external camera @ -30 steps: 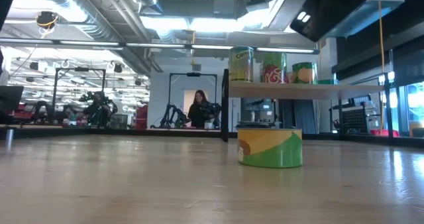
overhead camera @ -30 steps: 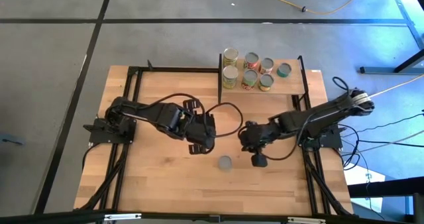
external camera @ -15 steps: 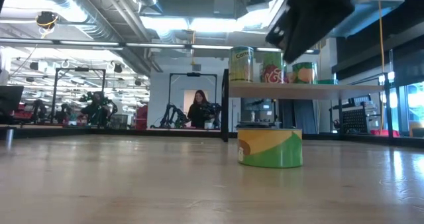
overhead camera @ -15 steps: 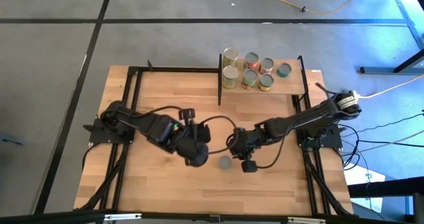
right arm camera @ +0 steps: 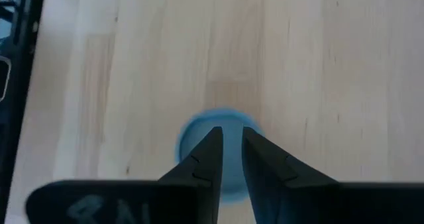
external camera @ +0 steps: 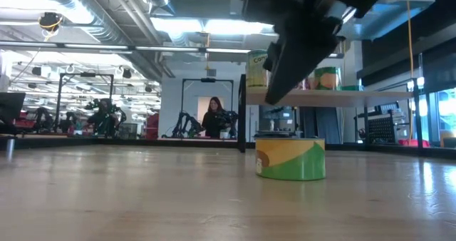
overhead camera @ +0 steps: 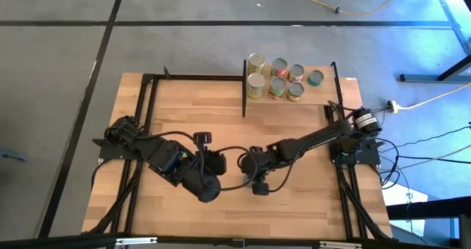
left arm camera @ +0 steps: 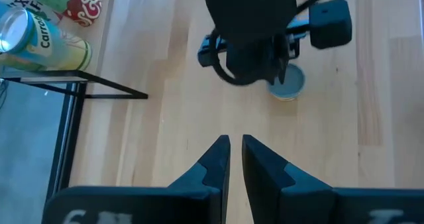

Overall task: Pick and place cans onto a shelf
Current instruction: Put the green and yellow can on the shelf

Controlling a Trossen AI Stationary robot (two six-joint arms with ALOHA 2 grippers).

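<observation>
One can with a yellow-green label (external camera: 291, 159) stands upright on its base on the wooden table, toward the near middle. My right gripper (overhead camera: 252, 180) hangs straight above it, fingers pointing down and slightly open, clear of the can's round top (right arm camera: 197, 136). The left wrist view shows the can (left arm camera: 289, 86) under that gripper. My left gripper (overhead camera: 210, 186) is shut and empty, to the can's left, above bare table (left arm camera: 235, 141). The shelf (overhead camera: 316, 94) stands at the far edge, right of the middle, with several cans (overhead camera: 277, 87) upright on it.
Black frame rails (overhead camera: 147, 116) run along the table's left and right sides and its far edge. The shelf's black upright (overhead camera: 244, 87) stands at its left end. Bare wood lies between the loose can and the shelf. A person (external camera: 214, 118) shows far off in the room.
My right gripper has gone toward the table's left edge and come down until it stands over the loose can. My left gripper has gone toward the near edge and a little left. The can has stayed where it was.
</observation>
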